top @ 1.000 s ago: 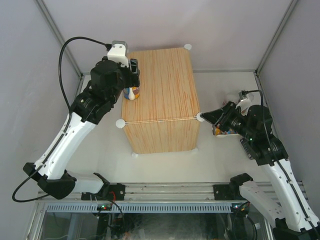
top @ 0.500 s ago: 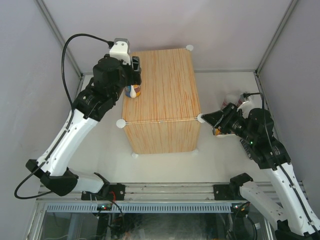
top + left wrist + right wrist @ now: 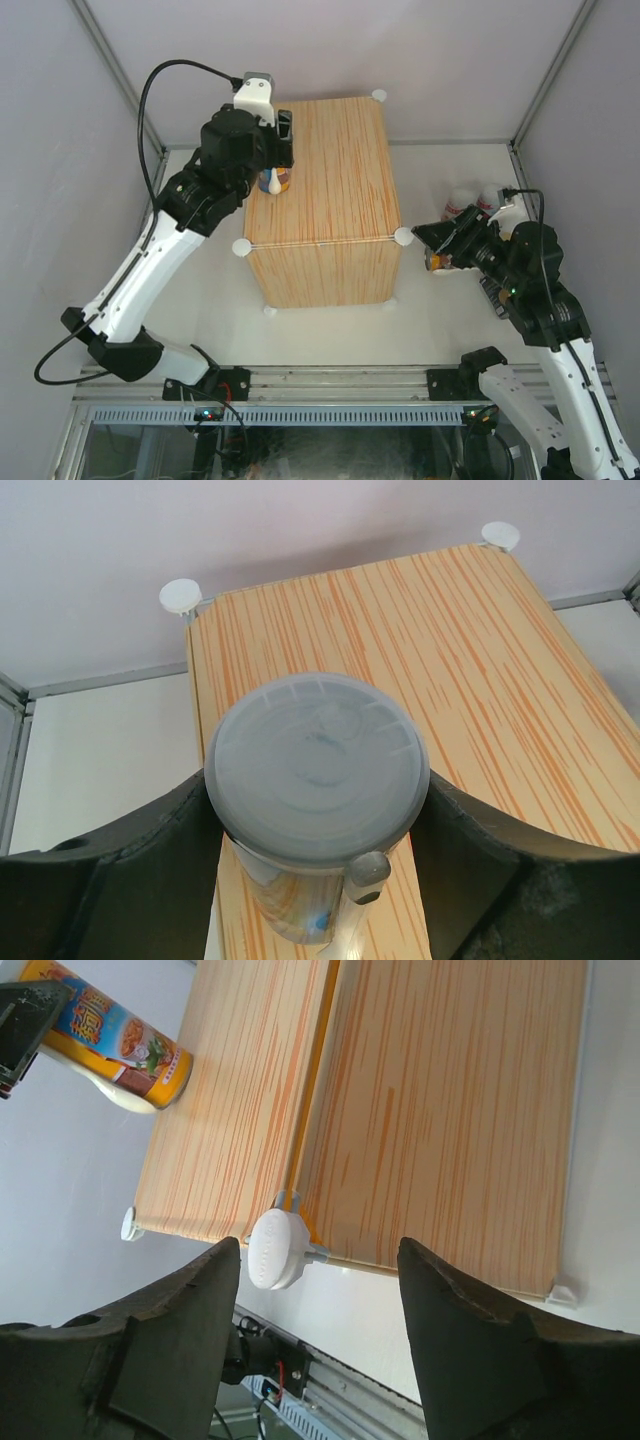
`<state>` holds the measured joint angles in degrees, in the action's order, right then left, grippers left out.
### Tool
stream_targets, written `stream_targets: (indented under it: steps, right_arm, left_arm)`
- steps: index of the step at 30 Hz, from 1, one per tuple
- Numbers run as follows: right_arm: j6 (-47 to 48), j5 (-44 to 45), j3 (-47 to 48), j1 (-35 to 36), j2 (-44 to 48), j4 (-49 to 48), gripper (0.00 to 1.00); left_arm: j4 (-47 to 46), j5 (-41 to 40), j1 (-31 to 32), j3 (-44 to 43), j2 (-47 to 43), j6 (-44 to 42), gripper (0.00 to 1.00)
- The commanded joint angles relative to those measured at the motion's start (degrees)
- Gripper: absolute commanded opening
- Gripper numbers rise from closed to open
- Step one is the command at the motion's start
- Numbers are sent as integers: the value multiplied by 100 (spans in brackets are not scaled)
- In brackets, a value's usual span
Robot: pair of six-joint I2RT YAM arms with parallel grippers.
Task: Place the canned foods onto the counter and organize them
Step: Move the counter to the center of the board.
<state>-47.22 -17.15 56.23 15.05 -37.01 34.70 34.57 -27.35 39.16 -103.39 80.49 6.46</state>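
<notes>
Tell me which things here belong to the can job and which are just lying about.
Job: tall can, held by the left gripper; counter; white-red cans on the table.
Not the job: black cable; metal rail.

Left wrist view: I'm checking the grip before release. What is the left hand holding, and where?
The left hand holds the tall blue-orange can near its top, fingers pressing opposite sides at the grey lid.
</notes>
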Motion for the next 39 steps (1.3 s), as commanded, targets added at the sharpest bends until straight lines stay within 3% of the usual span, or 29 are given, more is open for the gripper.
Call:
stream_targets:
  steps: [1, 12, 24, 29, 39]
  right_arm:
    - [240, -54, 299, -143, -71, -95, 64]
    - [556, -105, 549, -317, -302, -119, 66]
    - [1234, 289, 1483, -125, -842, 161, 65]
    - [1520, 952, 2126, 584, -1114, 412, 62]
    - [2015, 2692, 2673, 2848, -1490, 429, 50]
  left_arm:
    - [-625, -214, 147, -800, 45, -151, 0]
    - [-539, -364, 250, -720, -124, -167, 0]
    - [-507, -410, 347, -498, -507, 56, 0]
    - [-535, -397, 372, -317, -657, 119, 0]
    - [-435, -265, 408, -170, -730, 178, 0]
